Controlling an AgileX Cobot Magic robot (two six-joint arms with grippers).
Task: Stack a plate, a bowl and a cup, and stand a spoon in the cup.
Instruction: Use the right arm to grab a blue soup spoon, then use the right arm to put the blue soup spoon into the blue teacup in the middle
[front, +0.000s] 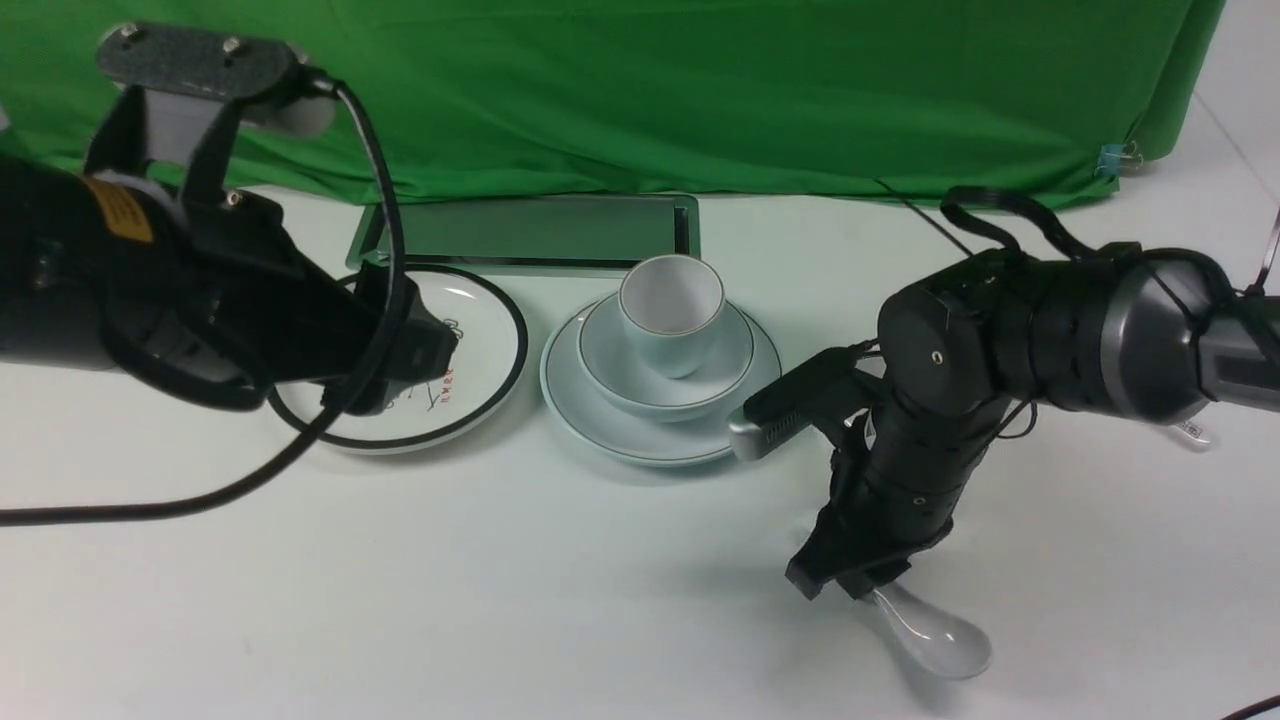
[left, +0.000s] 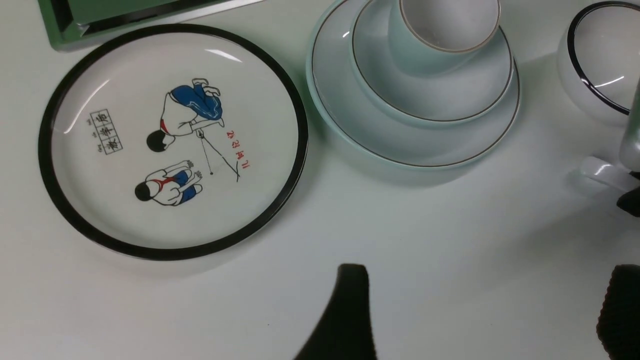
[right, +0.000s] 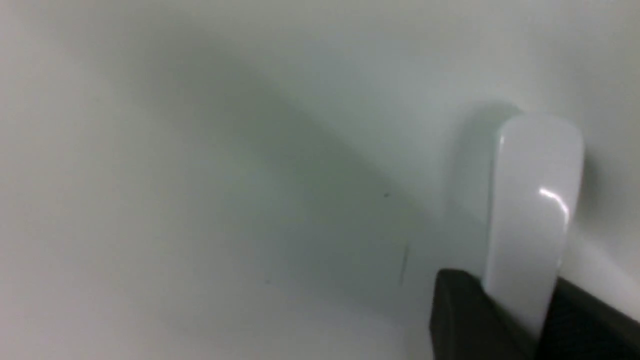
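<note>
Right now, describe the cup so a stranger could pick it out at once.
Start at the green cloth across the back; just before it, mid-table, sits a pale blue-green plate with a bowl on it. The cup stands in that bowl: small, handleless, thin gold-brown rim line, unlike the black-rimmed cartoon plate beside the stack.

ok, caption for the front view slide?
Cup in bowl on plate; right pincer closed on the spoon lying on the table; left pincer open by the cartoon plate.
</note>
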